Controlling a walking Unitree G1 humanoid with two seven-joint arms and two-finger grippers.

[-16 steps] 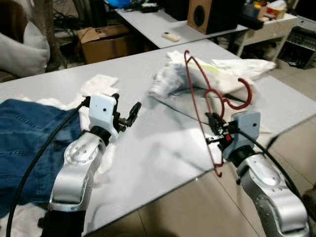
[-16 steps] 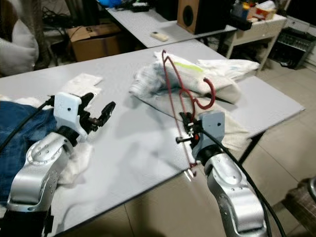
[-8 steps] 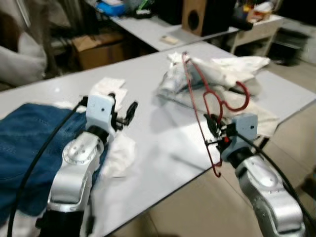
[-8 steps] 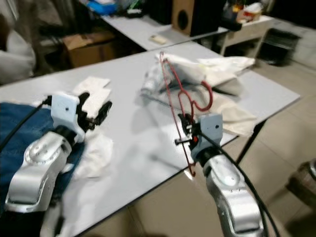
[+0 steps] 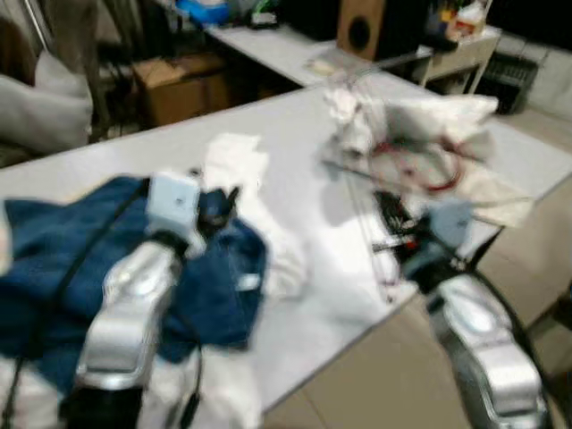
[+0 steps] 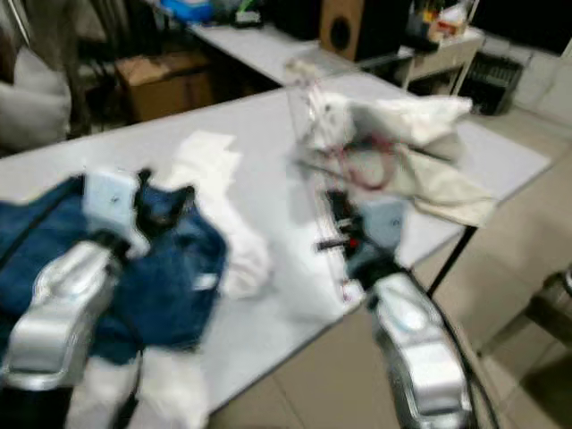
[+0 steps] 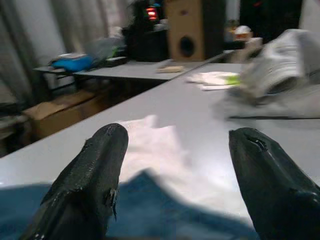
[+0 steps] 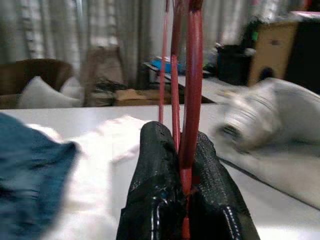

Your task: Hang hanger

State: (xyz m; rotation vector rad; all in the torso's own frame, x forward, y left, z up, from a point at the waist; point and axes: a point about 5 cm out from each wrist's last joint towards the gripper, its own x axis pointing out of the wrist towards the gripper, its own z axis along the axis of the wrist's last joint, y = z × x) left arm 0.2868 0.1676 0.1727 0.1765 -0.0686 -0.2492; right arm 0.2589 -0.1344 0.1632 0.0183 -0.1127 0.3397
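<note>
The red hanger (image 8: 191, 75) stands pinched between the right gripper (image 8: 184, 197) fingers above the grey table (image 5: 304, 134) edge. Carry it steadily, grip firm. The left gripper (image 7: 175, 150), fingers apart, hovers over blue jeans (image 5: 80, 259).

The picture is blurred. A grey bench (image 5: 295, 125) crosses the frame. Blue jeans (image 5: 80, 259) lie at lower left under the left arm. A red hanger (image 5: 420, 165) stands in front of white cloth (image 5: 429, 125) at upper right, held by the right gripper (image 5: 393, 228).
</note>
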